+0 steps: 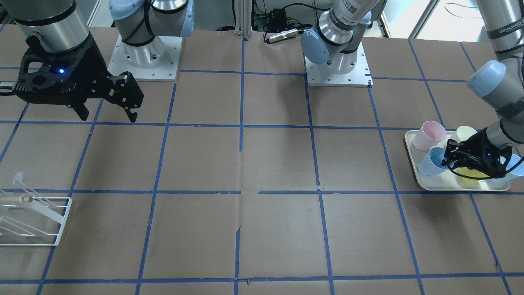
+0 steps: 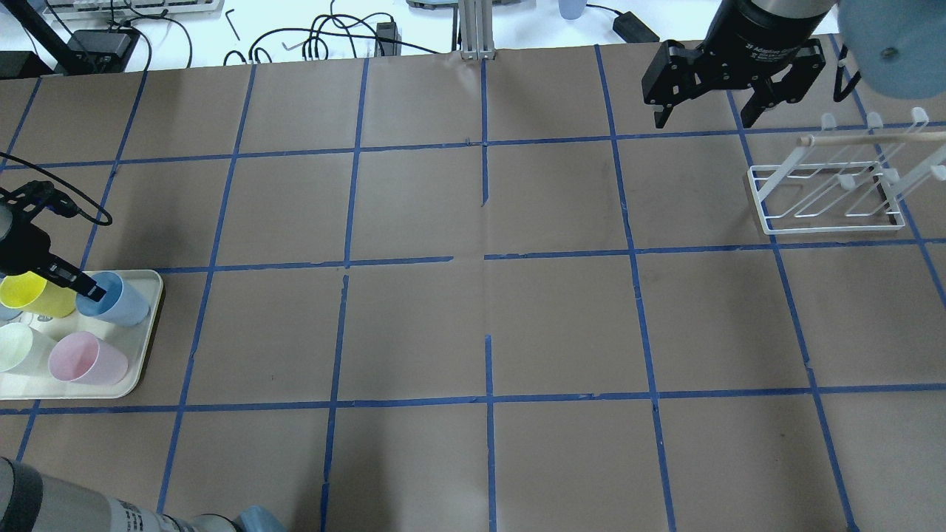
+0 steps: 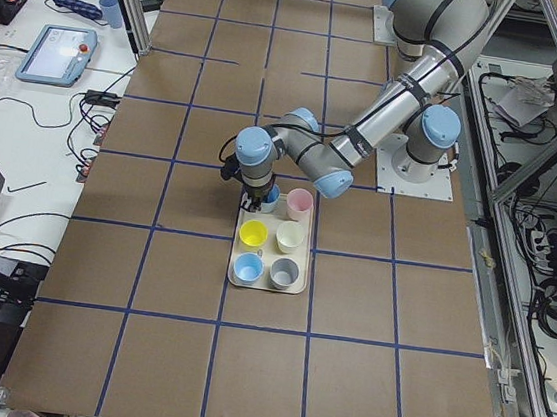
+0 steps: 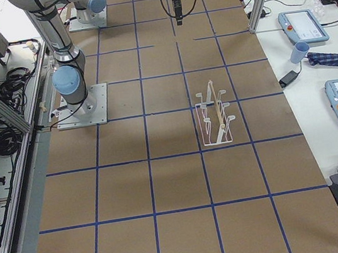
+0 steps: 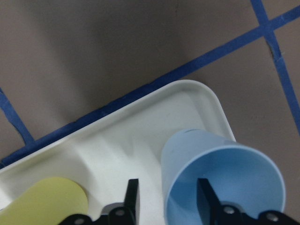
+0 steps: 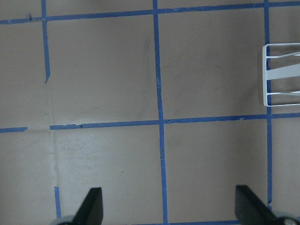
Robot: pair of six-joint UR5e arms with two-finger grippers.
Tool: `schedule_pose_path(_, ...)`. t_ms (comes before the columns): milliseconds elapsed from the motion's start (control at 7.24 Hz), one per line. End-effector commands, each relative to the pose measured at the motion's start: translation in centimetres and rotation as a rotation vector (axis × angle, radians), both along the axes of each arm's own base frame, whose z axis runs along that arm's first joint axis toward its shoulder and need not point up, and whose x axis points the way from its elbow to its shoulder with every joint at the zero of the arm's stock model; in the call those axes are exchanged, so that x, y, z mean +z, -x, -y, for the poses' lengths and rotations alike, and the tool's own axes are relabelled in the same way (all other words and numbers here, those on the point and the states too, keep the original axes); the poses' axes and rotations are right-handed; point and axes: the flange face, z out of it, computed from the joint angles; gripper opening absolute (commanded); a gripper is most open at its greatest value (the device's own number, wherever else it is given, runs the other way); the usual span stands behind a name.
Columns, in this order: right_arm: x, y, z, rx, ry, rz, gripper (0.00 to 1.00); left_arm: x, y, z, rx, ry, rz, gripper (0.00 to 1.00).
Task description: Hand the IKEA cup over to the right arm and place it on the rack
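Brown table with blue tape grid — carries cream tray and white rack.

The tray is smooth cream plastic with a soft sheen. The IKEA cup on it is smooth, matt plastic. Under the tray lies matt brown paper. Far from the tray, the rack is white-coated wire with one pale wood rod.

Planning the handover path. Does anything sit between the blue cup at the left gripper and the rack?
Nothing visible does. The IKEA cup stands at the tray's rack-side edge; only taped table lies from there to the rack. The right gripper hangs open near the rack.
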Motion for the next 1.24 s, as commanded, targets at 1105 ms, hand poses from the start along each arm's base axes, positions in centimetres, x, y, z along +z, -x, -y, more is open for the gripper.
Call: schedule_pose_path(1105,0.0,0.0,0.0,-0.002,-0.001,0.000,1.00,13.6,9.5,3.2,0.118,0.048,-0.316,0.00)
